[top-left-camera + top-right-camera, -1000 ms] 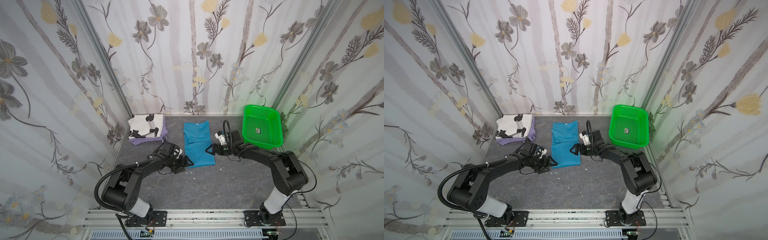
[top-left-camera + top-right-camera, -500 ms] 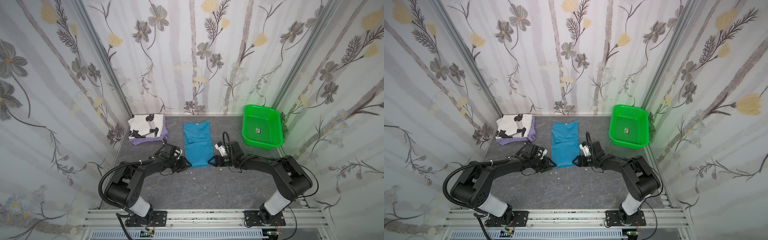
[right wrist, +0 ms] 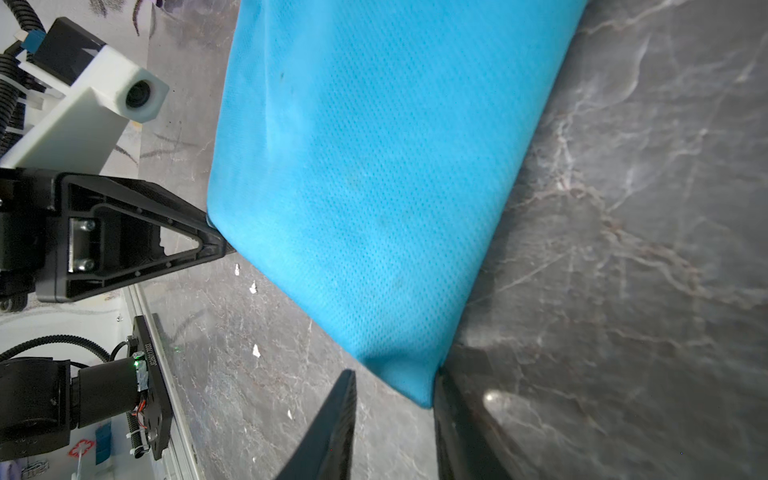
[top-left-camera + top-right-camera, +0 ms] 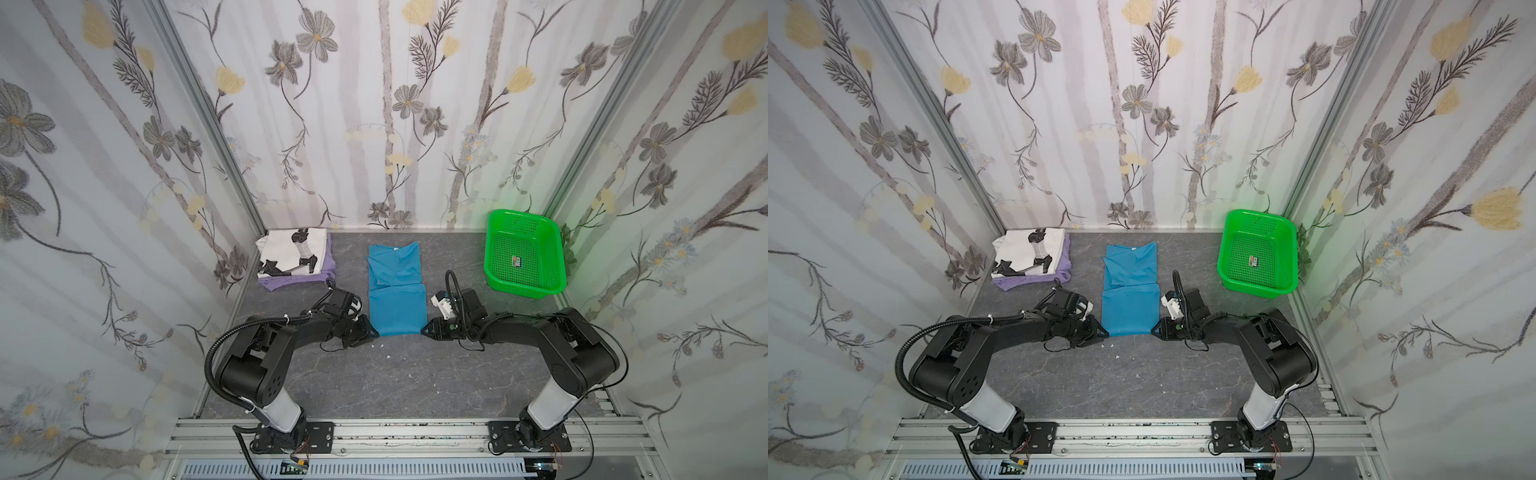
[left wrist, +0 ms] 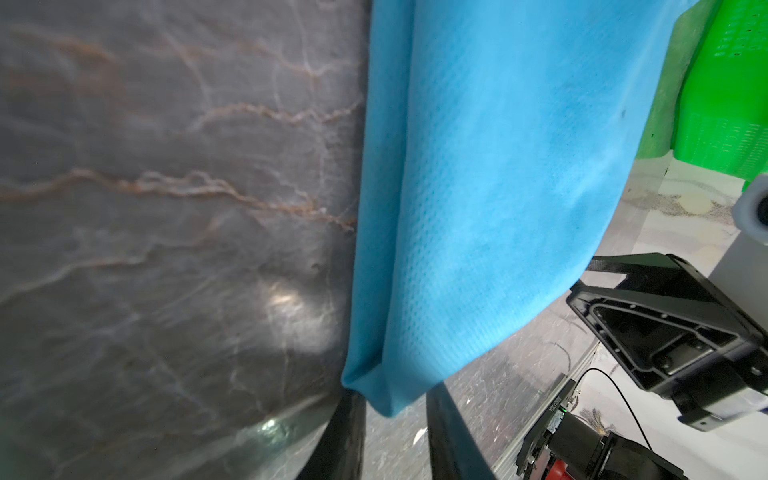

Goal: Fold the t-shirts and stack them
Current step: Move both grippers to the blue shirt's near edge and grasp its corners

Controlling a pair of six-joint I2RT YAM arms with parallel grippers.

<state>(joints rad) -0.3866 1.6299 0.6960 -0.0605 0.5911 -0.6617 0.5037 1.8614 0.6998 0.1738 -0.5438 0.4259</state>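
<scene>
The teal shirt [image 4: 397, 307] lies flat mid-table [image 4: 374, 374], folded into a narrow strip that runs from the back wall towards me, collar at the far end. I have a gripper at each near corner. In both top views the left gripper [image 4: 372, 330] sits at the near-left corner and the right gripper [image 4: 426, 330] at the near-right one. From the left wrist, the left gripper [image 5: 392, 390] straddles the corner tip, jaws apart, with a sliver of table showing beside the cloth. From the right wrist, the right gripper [image 3: 395, 374] stands likewise, the cloth against one finger [image 3: 451, 399] and clear of the other; neither is clamped. The white shirt [image 4: 291, 249] rests folded on the lavender shirt [image 4: 286, 282] in the far-left corner. The green basket [image 4: 523, 291] sits far right, well apart.
</scene>
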